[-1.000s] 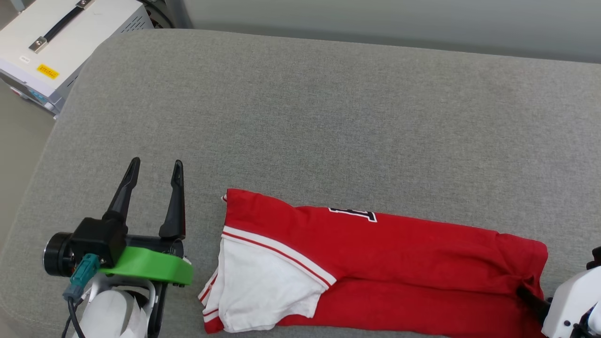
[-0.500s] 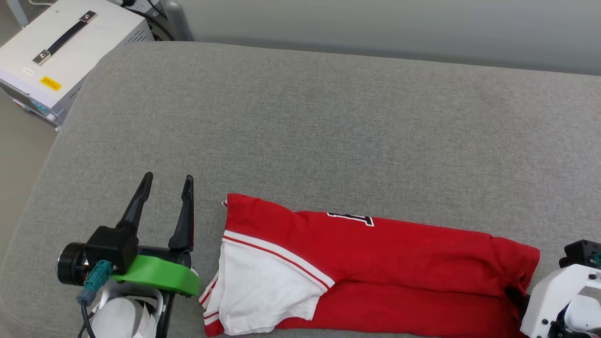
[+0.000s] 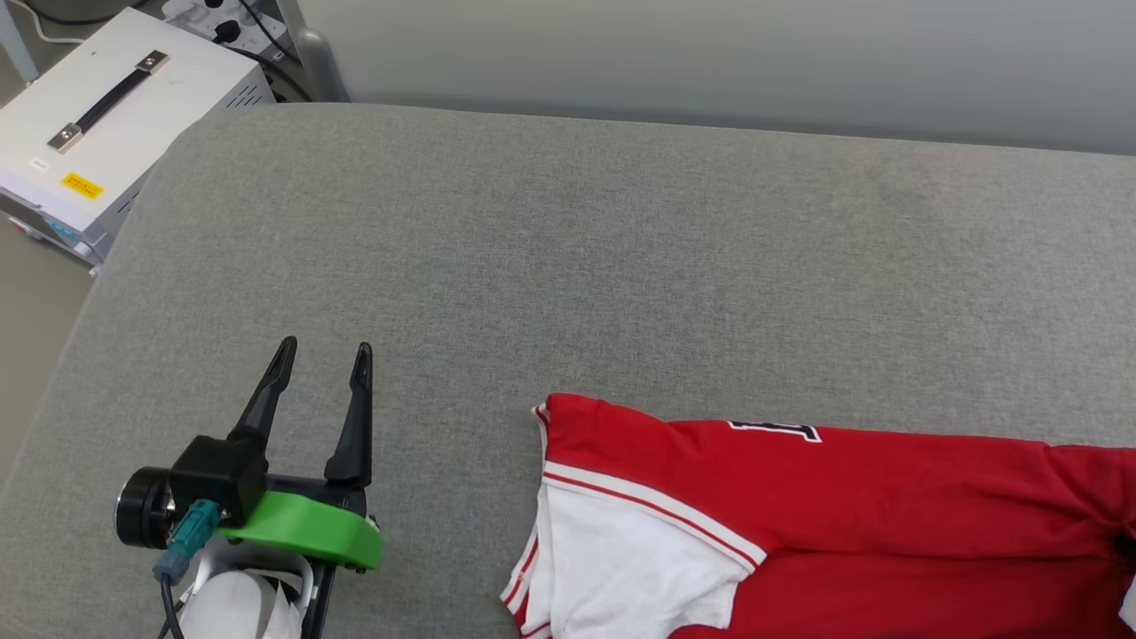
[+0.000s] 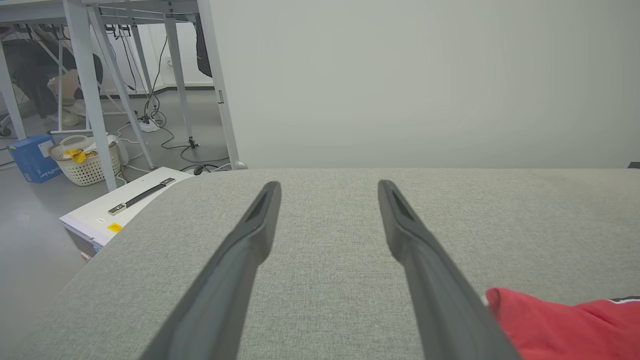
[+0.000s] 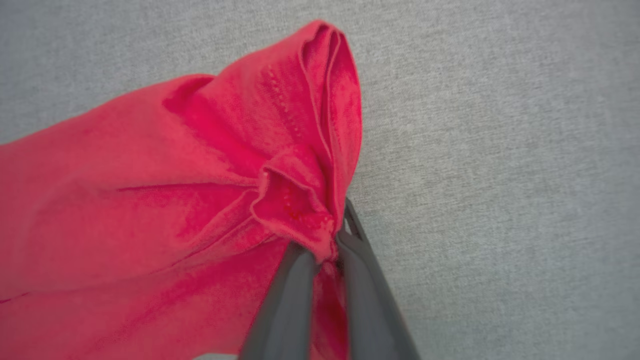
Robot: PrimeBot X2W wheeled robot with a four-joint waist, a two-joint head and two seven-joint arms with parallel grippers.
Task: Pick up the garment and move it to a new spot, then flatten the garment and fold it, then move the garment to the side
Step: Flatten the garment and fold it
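nearest the robot, along the front edge of the grey cushion, the red shirt lies as a long folded band. its long axis runs side to side across the robot's front. the white sleeve is at the left end and the red body runs off to the right.

in the right wrist view the right claw is pinched narrow on a bunched fold of red cloth at the far right end of the shirt. that end is gathered into a small peak, and the rest lies on the cushion.

the left claw hangs at the lower left, fingers wide with nothing between them, pointing away from the robot. the shirt lies to its right, apart from it, with a strip of bare cushion between them. in the left wrist view the red edge shows just beyond the right finger of the left claw.

so the right arm alone has the shirt, and by one end only. a pull along the long axis would likely leave the sleeve end trailing. the left claw is the nearer one to that end, but it would have to move sideways to the right to reach it.

farther off there is open cushion. a white box with a black handle stands past the far left corner, with a plain wall behind.
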